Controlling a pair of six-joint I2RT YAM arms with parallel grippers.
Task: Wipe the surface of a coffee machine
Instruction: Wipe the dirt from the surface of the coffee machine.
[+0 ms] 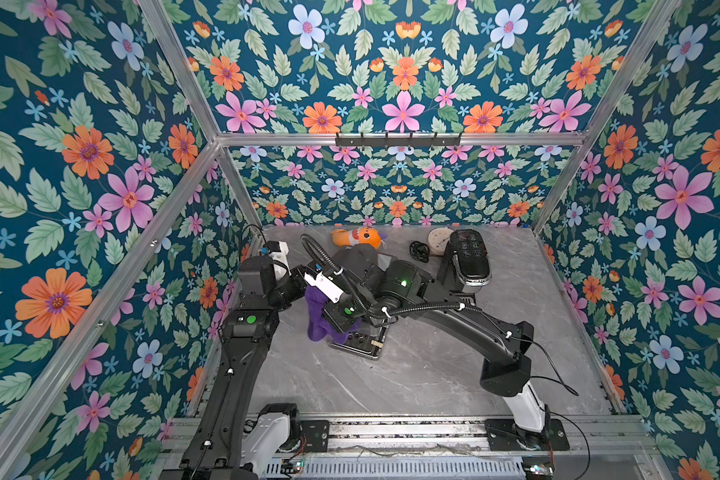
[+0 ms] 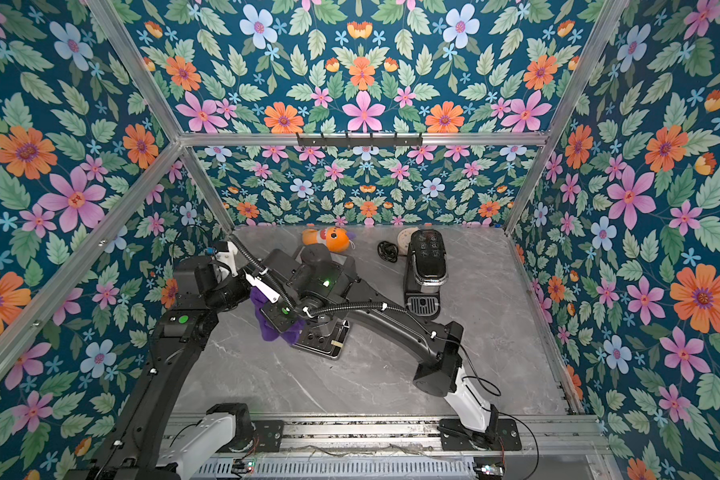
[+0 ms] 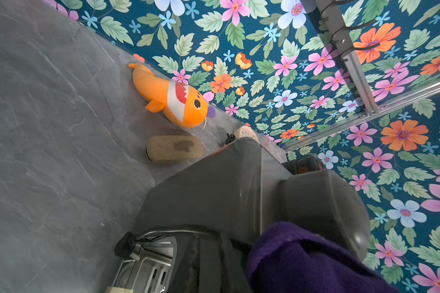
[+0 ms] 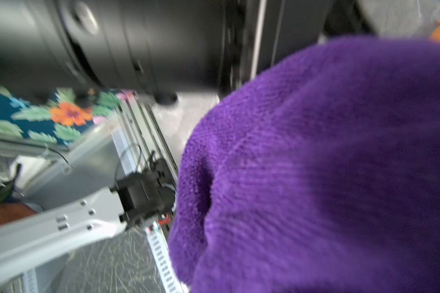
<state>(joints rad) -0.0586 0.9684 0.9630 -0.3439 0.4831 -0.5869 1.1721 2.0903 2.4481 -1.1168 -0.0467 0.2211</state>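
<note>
Cloth (image 1: 319, 318) draped over machine (image 3: 208, 192), both arms at it.
Right gripper (image 1: 332, 328) pinches cloth; left gripper (image 1: 308, 297) closed, tips buried in it. Machine sits centre of table (image 1: 412, 374), directly beneath, long axis far-to-near.

Grey marble table (image 1: 412, 374): coffee machine (image 1: 468, 257), plush shark (image 1: 356, 237) (orange), brush (image 3: 174, 149).

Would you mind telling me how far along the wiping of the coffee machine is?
Done: the purple cloth is off the table and at the centre coffee machine. In hand: the right gripper, shut on the cloth, holds it at the machine's front, above the drip tray. Left: probably most of the wiping; its grey side shows faint streaks, and no face looks plainly finished.
</note>
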